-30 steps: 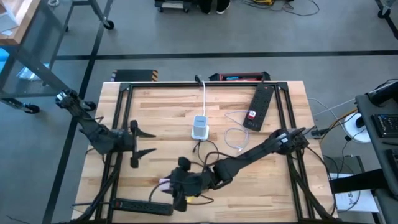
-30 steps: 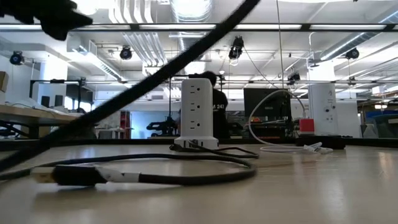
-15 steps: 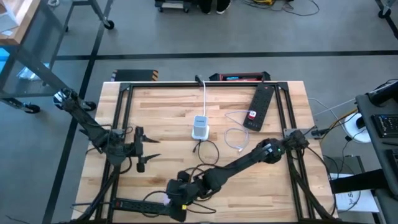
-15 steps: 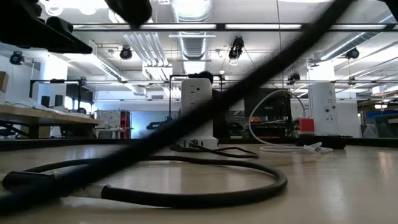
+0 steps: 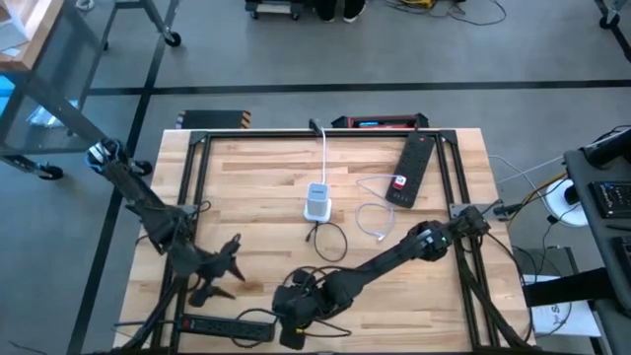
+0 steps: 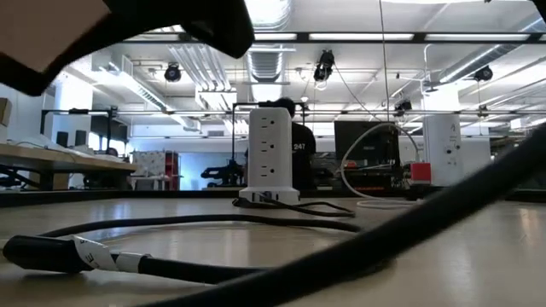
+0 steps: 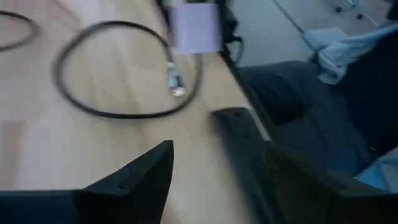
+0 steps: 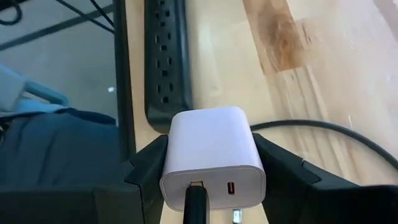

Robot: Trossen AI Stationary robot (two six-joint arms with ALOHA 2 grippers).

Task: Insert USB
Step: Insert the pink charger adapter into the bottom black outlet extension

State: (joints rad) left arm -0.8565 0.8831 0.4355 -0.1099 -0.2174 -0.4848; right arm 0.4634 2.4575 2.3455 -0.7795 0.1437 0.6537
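Note:
A white USB charger block (image 8: 212, 152) with a black cable's plug (image 8: 196, 202) in one of its two ports sits between the fingers of my right gripper (image 5: 296, 318), near the table's near edge. The gripper is shut on it. The black cable (image 6: 213, 269) trails away across the wood in a loop (image 5: 330, 242). A black power strip (image 8: 165, 62) lies flat along the near edge just beyond the charger. My left gripper (image 5: 229, 268) hovers open at the near left, touching nothing. In the left wrist view, the charger (image 7: 196, 28) shows ahead of it. My right gripper pinches the charger block by its two opposite side faces (image 8: 171, 158), one finger (image 8: 146, 165) on each. The port face (image 8: 214, 183) looks back at the wrist camera. The cable plug leaves that face between the fingers. The block is held up off the table.
A white tower power strip (image 5: 317, 202) stands upright mid-table with a white cord running to the far edge. A second black power strip (image 5: 412, 170) with a red tag lies far right, a thin white cable (image 5: 375, 222) beside it. Black frame rails (image 5: 197, 197) border the wooden top.
My right gripper has carried the charger toward the table's near edge, dragging the black cable along the wood. My left gripper has moved toward the near edge and turned toward the near right, staying open.

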